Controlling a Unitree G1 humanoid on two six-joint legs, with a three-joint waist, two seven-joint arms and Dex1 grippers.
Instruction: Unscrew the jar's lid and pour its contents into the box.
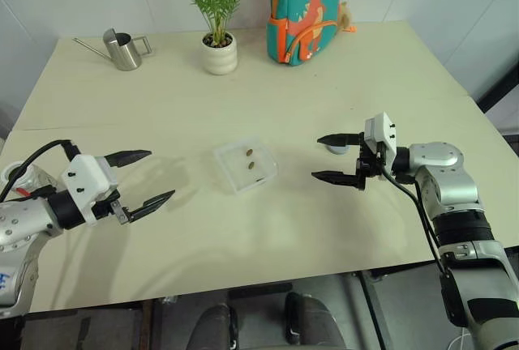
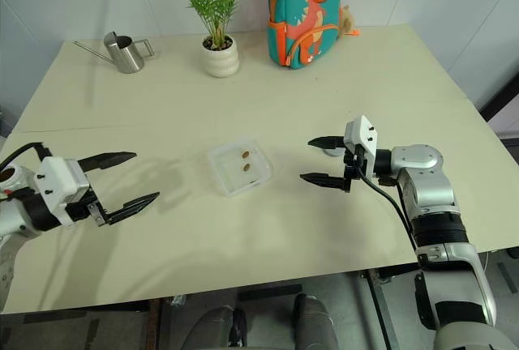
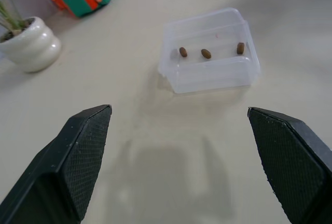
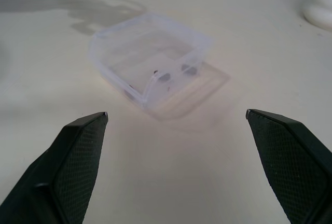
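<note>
A: Left gripper, black fingers spread wide, nothing held. Shallow square clear plastic box just ahead of its tips, toward the right; small brown bean-like pieces already inside.

B: Right gripper, fingers equally wide, empty, pointing back at the box from the other side and seemingly the nearer. Round grey lid lying flat right behind its fingers. Jar partly seen behind the left wrist.

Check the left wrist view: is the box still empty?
No, three small brown pieces lie inside the box.
</note>
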